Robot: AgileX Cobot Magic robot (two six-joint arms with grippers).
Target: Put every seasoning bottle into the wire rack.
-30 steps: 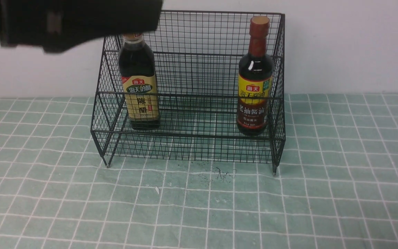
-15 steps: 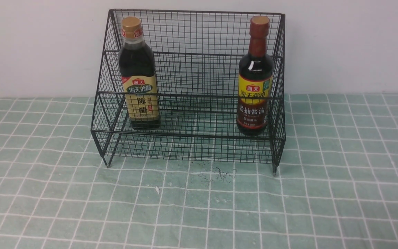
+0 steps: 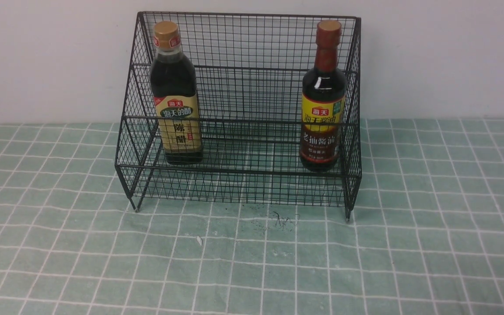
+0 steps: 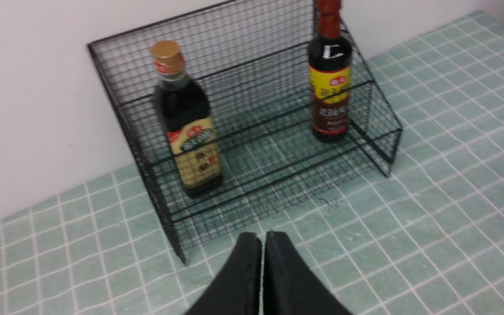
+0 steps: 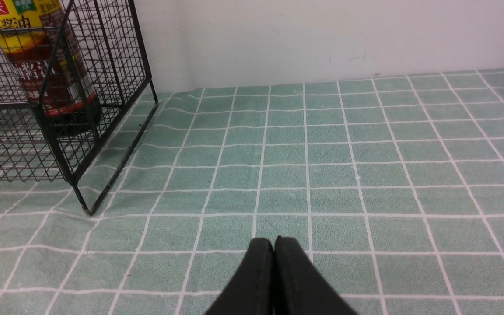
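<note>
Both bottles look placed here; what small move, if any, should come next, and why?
Probably none beyond parking the arms. The gold-capped bottle and the red-capped bottle both stand upright on the lower tier of the wire rack, at opposite ends. The left gripper and right gripper are shut, empty and clear of the rack.
</note>
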